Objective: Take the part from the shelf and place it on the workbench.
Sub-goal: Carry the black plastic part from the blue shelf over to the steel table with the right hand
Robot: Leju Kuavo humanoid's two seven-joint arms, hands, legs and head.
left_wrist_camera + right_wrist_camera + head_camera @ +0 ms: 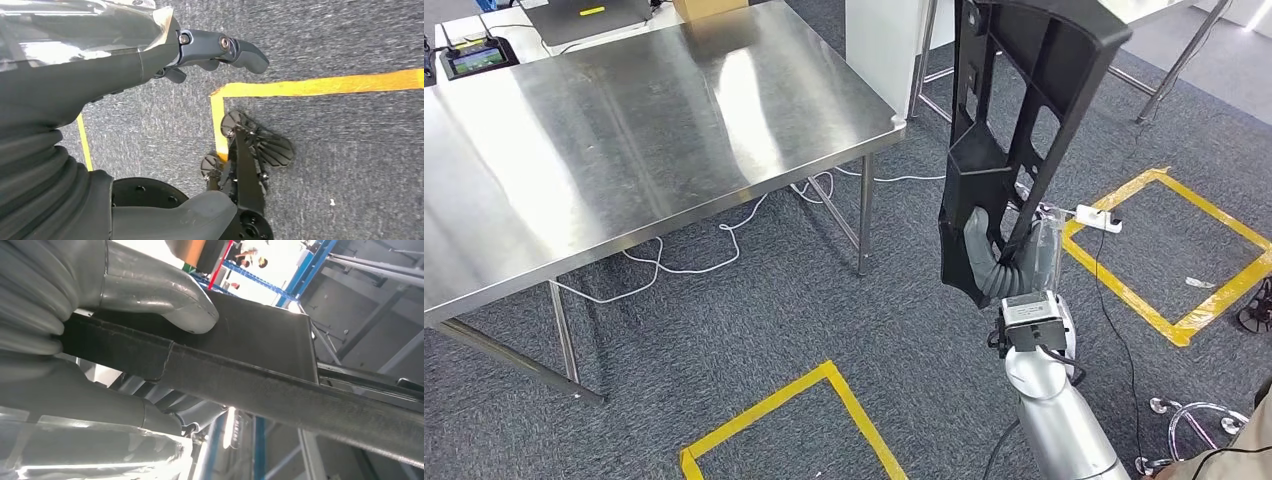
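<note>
A long black plastic part (pixel 1014 120) with open frames stands upright to the right of the steel workbench (pixel 624 130). My right hand (pixel 1009 260) grips its lower end, thumb on the near face. In the right wrist view the grey thumb (pixel 165 295) presses on the part's black edge (pixel 260 385). My left hand (pixel 150 60) hangs over the carpet with its dark fingers (pixel 235 50) apart and nothing in them.
Yellow tape squares (pixel 1164 250) mark the grey carpet, one near my feet (pixel 794 420). White cables (pixel 724 240) lie under the workbench. A small screen device (pixel 479 57) sits on the white table behind the workbench. A chair base (pixel 1194 420) stands at the lower right.
</note>
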